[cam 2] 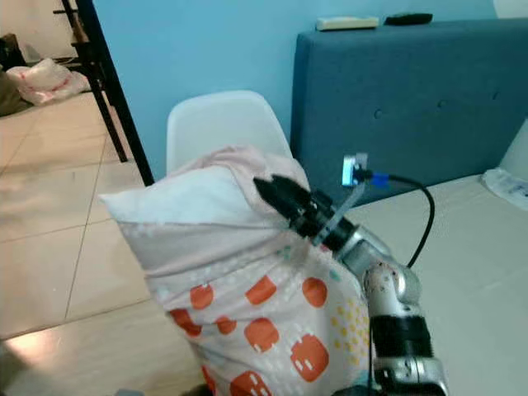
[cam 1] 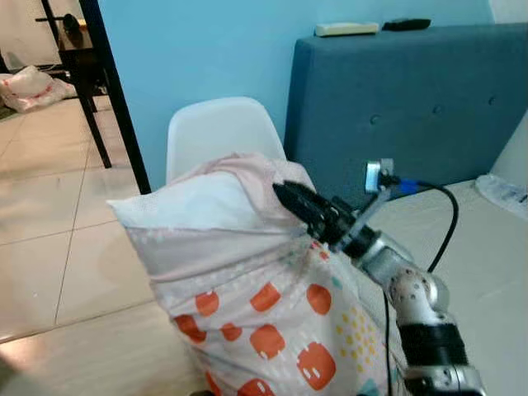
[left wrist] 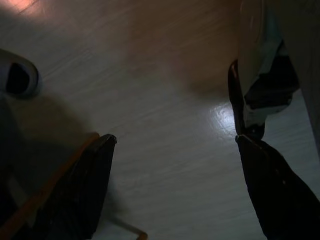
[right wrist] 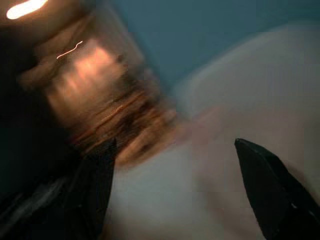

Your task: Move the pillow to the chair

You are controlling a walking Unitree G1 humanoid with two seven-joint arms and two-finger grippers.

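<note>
One pink pillow (cam 1: 247, 272), orange-patterned, before white chair (cam 1: 219, 132)

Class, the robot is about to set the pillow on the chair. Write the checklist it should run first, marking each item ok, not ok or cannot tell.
1. Pillow held up off the floor: ok, raised in front of the robot.
2. Right gripper on the pillow: ok, its fingers press against the upper edge; a firm clamp: cannot tell.
3. Left gripper helping: not ok, open over the floor, fingers apart.
4. Chair ahead: ok, the white backrest stands just behind the pillow.
5. Chair seat free: cannot tell, the pillow hides it.
6. Bed clear of the path: ok, it lies on the robot's right.
</note>
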